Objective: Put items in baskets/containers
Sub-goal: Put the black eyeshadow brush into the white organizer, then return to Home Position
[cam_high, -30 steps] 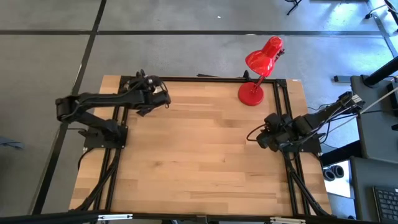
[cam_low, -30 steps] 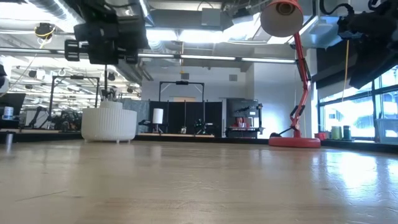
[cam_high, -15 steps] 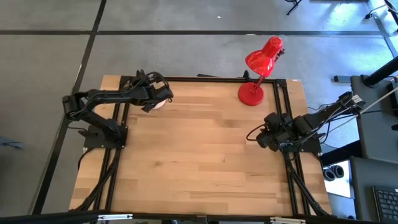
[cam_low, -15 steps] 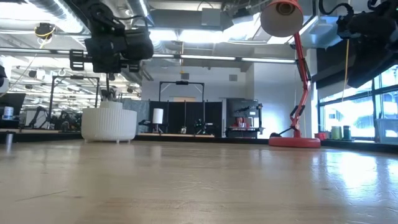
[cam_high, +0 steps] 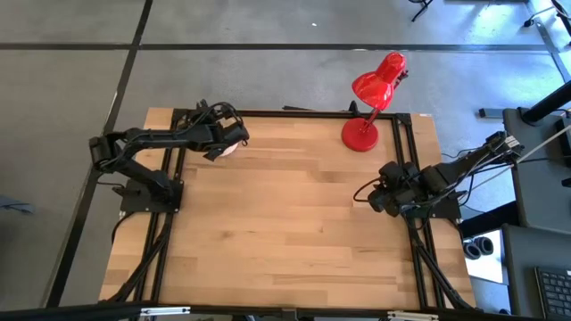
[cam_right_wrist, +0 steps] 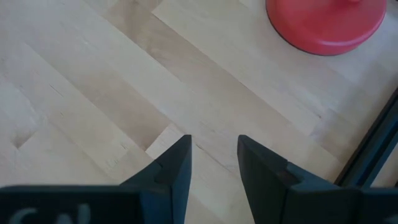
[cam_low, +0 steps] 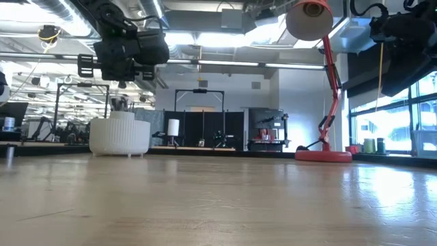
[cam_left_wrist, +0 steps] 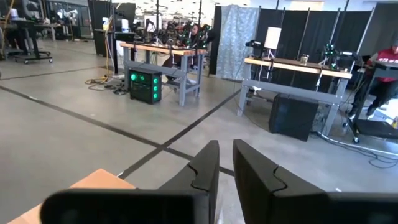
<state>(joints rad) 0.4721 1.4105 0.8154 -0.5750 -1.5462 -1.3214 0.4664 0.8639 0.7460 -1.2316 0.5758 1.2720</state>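
Observation:
The cream-white round organiser (cam_low: 119, 137) stands on its base near the table's far left corner. Dark brush ends (cam_low: 120, 104) stick up out of it. From above, only a pale sliver of the organiser (cam_high: 228, 150) shows under the left arm. My left gripper (cam_high: 234, 138) (cam_low: 123, 63) hovers above the organiser with its fingers level. It is open by a narrow gap (cam_left_wrist: 225, 165), with nothing between the fingers. My right gripper (cam_high: 373, 198) (cam_right_wrist: 214, 149) waits open above bare wood near the table's right edge. No loose brushes show on the table.
A red desk lamp stands on its round base (cam_high: 361, 134) (cam_low: 324, 154) (cam_right_wrist: 326, 25) at the table's far right, with its head (cam_high: 379, 80) leaning beyond the far edge. Black frame rails (cam_high: 174, 152) run along both sides. The wooden tabletop (cam_high: 294, 223) between the arms is open.
My left gripper has moved a little toward the table's right, over the organiser, and dropped slightly. Its wrist turned as the arm stretched out. Over the last half second it has kept still. The right arm has not moved.

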